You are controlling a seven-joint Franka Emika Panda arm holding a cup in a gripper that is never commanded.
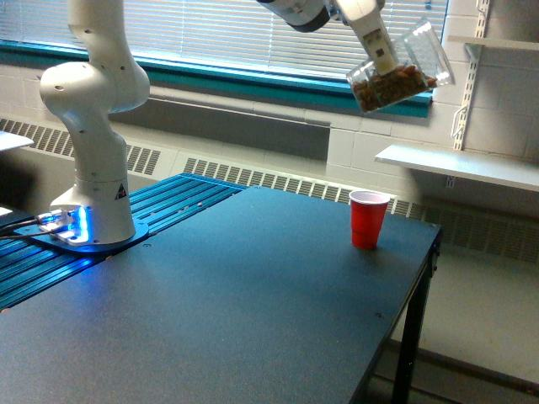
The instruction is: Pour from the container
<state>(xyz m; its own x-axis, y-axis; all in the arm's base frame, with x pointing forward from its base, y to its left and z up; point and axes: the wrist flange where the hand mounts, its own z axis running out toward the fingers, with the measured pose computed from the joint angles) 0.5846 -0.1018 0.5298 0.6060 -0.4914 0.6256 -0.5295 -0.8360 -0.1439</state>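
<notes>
The robot arm reaches across the top of the exterior view, and its fingers (381, 52) are clenched on the container (396, 74), a clear plastic cup held high in the air in front of the window blinds (219, 34). The container is tilted, its closed base down toward the exterior view's left and its open mouth up toward the exterior view's right, so the brown granular bits (389, 86) lie heaped in the lower end and nothing is spilling. The red cup (368, 219) stands upright on the dark desk (219, 320), near the far edge on the exterior view's right, well below the container and roughly under it, a shade toward the exterior view's left of the raised mouth. That vertical line-up is what the next move appears to turn on: the container's long axis now slopes up away from its base, and for a pour the mouth would have to swing down past level while staying over the red cup's opening. The gap in height between the two looks large, so loose bits could scatter or bounce off the rim unless the container is brought lower first. The arm's white base (93, 202) sits well apart, at the exterior view's left.
</notes>
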